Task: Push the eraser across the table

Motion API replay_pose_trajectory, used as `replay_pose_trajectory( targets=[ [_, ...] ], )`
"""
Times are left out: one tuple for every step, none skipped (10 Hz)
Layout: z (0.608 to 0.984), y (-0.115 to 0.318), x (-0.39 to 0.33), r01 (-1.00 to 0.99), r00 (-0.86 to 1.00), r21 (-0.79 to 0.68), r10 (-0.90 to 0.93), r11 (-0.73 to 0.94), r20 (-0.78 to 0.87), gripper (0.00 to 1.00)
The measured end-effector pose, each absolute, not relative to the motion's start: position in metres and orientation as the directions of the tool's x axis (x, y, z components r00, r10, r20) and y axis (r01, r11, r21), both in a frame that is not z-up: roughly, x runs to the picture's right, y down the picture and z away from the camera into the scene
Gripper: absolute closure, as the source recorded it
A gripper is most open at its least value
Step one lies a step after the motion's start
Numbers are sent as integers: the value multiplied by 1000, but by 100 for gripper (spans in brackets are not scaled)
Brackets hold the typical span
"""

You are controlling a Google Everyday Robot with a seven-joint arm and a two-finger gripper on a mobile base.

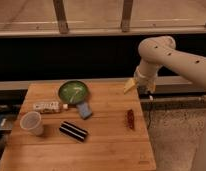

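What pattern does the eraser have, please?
The eraser is black with white stripes, in the camera view; the gripper hangs above the table's far-right corner.

gripper [141,88] by the far right corner of the table [111,145], well apart from the eraser [73,131]
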State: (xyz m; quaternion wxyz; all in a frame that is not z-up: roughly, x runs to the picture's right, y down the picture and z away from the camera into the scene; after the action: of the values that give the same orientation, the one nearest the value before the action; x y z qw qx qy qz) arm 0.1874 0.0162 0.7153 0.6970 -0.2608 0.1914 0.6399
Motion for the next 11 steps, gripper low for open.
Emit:
replay_pose_trajectory(
  targets=[
    [715, 16, 187, -992, 108, -119, 792, 45, -601, 20],
    [715, 16, 187, -992, 108, -119, 792, 45, -601, 20],
    [715, 16, 187, -992, 108, -119, 792, 45, -601, 20],
    [715, 16, 187, -992, 108, -119, 792, 45, -601, 21],
    [715, 16, 187, -992, 108, -119, 792, 45, -601, 26],
    [715, 16, 187, -992, 108, -119, 792, 45, -601, 36],
    [715, 16, 187, -992, 108, -119, 792, 45, -601, 44],
    [715, 16, 187, -992, 108, -119, 792, 45, -601, 54],
    [715, 16, 187, -992, 108, -119, 792, 45, -601, 66],
    [715, 16, 187, -992, 108, -119, 792, 45, -601, 74],
    [715, 16, 187, -992, 108, -119, 792, 45, -601, 86]
  ],
)
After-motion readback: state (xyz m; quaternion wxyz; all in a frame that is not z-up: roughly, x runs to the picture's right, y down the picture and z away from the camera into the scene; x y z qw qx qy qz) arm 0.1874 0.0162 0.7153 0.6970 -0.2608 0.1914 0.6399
